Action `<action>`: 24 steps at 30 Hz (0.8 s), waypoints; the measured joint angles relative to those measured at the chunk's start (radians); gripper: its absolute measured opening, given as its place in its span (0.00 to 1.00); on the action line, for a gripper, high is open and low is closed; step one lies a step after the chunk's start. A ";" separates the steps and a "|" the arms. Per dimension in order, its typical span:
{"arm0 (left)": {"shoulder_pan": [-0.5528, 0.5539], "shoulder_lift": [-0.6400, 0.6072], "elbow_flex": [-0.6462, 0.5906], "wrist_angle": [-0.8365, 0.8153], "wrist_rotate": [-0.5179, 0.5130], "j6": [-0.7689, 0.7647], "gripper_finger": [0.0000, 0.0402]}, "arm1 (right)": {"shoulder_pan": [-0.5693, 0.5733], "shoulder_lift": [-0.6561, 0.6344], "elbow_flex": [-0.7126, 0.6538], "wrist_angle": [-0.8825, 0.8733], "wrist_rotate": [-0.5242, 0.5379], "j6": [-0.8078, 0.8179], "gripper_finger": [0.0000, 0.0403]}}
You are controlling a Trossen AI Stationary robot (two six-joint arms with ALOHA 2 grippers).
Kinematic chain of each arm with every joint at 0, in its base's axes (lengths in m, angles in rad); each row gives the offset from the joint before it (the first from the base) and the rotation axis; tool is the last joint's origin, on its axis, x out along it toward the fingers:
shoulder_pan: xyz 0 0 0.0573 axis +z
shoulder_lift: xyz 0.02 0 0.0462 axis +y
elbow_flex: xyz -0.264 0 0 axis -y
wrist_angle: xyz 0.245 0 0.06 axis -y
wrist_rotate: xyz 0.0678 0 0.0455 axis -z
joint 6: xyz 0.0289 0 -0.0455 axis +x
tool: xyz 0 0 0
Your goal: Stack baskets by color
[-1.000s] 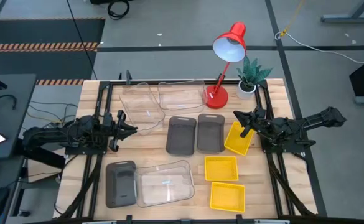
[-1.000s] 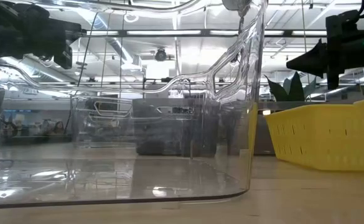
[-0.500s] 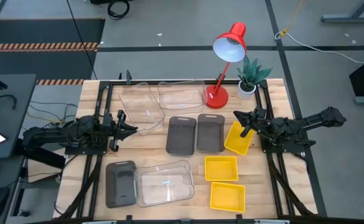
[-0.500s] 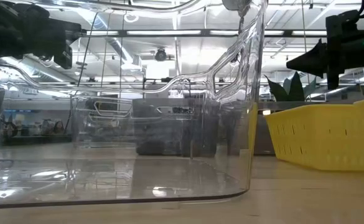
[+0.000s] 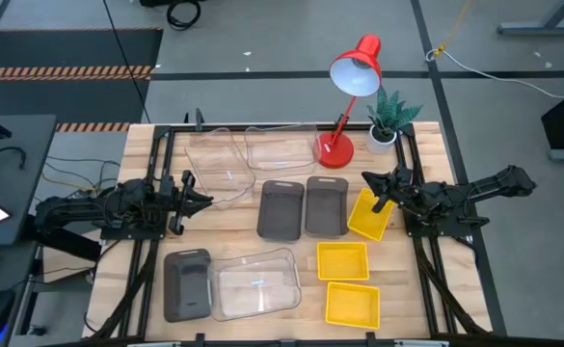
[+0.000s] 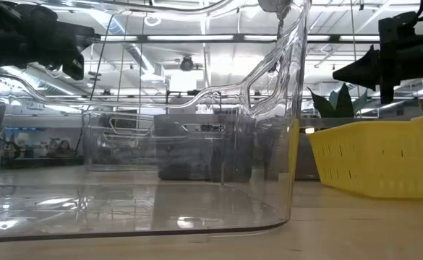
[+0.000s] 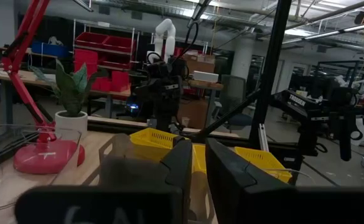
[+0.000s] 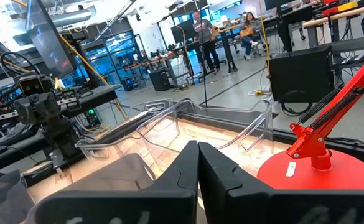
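Nothing has moved: my right pincer (image 5: 369,179) stays clenched empty above the tilted yellow basket (image 5: 368,214); my left pincer (image 5: 204,198) hovers nearly closed.

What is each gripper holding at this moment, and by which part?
Nothing is held. The left gripper hangs nearly shut beside a clear basket; the right gripper is shut and empty above the tilted yellow basket.

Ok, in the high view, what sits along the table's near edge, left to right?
Dark grey basket → clear basket → the two yellow baskets, one behind the other.
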 joint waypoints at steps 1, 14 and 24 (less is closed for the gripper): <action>0.000 0.000 0.000 0.001 0.000 -0.005 0.13 | 0.000 0.000 0.000 0.000 0.000 0.000 0.03; 0.000 0.000 0.000 -0.002 0.018 -0.269 0.13 | 0.000 0.000 0.000 0.000 0.000 0.000 0.03; -0.002 0.136 0.137 -0.228 0.151 -0.338 0.13 | 0.000 0.000 0.000 0.000 0.000 0.000 0.03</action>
